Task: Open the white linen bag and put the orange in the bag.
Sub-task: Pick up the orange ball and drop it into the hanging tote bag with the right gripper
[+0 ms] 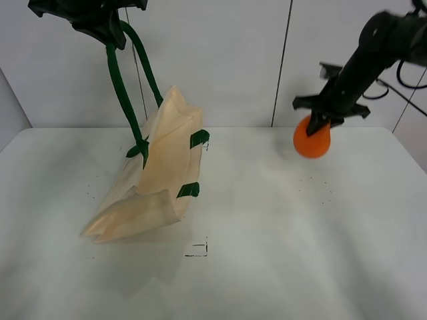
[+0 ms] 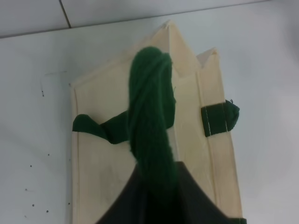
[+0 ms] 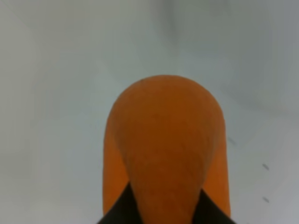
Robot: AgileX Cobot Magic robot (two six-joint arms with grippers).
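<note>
The left gripper (image 1: 101, 25) is partly cut off up top, its fingertips buried in the green handles (image 1: 127, 93) it pinches. The white linen bag (image 1: 157, 175) sags beneath, apparently still touching the table (image 1: 280, 240). Well apart, the right gripper (image 1: 321, 121) clamps the orange (image 1: 312, 141) just under it.

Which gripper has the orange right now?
The right gripper, on the right of the high view, is shut on the orange. The left gripper instead grips the green strap of the white linen bag.
</note>
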